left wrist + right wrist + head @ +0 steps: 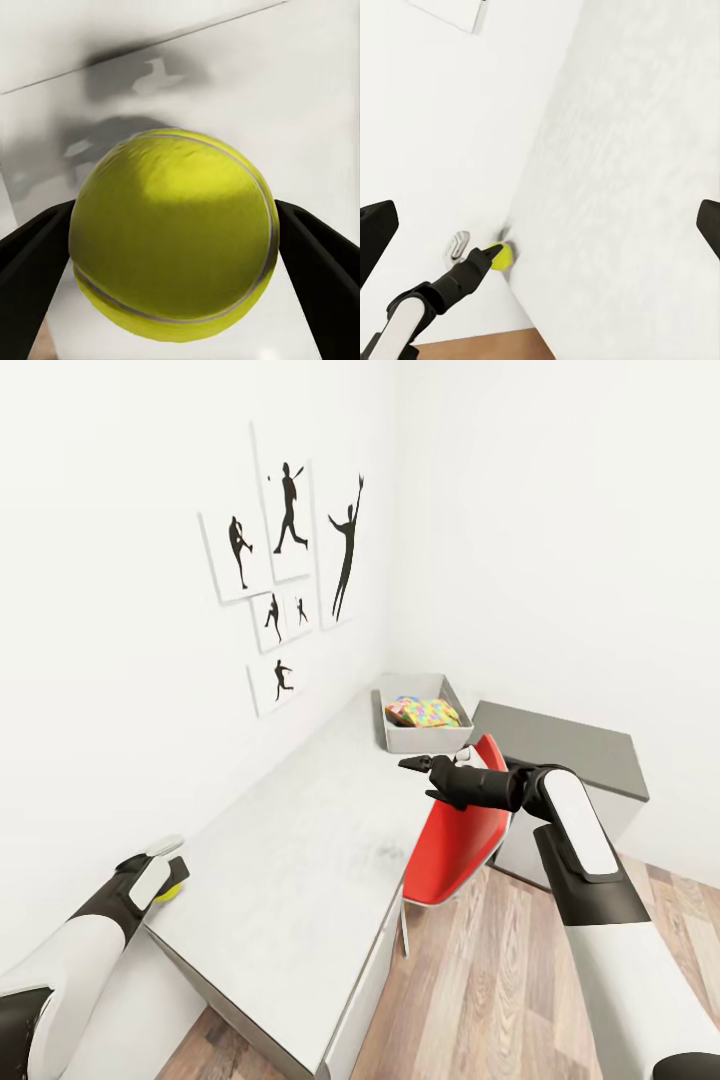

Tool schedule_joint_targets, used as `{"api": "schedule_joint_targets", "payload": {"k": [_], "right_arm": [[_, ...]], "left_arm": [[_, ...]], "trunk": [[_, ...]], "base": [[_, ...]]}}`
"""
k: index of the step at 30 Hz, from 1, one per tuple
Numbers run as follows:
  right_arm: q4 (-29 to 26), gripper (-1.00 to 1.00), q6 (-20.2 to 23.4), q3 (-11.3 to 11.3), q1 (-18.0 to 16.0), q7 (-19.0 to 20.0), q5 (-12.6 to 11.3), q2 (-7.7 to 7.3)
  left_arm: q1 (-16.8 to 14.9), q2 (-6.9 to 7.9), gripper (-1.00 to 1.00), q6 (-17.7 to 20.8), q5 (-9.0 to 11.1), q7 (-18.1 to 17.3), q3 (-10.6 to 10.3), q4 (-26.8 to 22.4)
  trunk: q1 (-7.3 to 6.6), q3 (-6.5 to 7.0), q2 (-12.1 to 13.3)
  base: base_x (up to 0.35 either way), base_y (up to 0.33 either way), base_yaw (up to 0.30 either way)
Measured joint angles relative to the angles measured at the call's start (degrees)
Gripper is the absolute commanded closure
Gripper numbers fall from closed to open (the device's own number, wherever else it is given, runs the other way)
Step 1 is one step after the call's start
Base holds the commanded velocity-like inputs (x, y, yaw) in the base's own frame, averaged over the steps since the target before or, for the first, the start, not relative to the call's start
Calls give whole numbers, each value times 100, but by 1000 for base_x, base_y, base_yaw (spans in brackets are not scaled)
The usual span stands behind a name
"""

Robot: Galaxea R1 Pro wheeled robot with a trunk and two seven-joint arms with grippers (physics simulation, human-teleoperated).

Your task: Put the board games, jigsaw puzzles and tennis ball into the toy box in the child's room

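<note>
Tennis ball [174,236] btwn L pincer [176,262] fingers

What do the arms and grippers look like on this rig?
Both arms are smooth white shells with black joint sections, and there are no visible cables or markings. The left gripper and right gripper are black with slim black fingers.

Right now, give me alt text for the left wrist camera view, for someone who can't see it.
A yellow-green tennis ball sits clamped between the two dark fingers of the left end effector, close to the camera. Behind it lies the pale grey table top, with soft shadows.
</note>
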Motion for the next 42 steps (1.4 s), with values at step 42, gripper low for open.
{"api": "schedule_joint_targets", "payload": {"k": [42], "right_arm": [[-764,-100,-4,282,705,17,93,-107]], "left_arm": [[-2,568,100,2569,120,-3665,15,-405]], "trunk": [[0,386,1]], "base": [[0,0,0]]}}
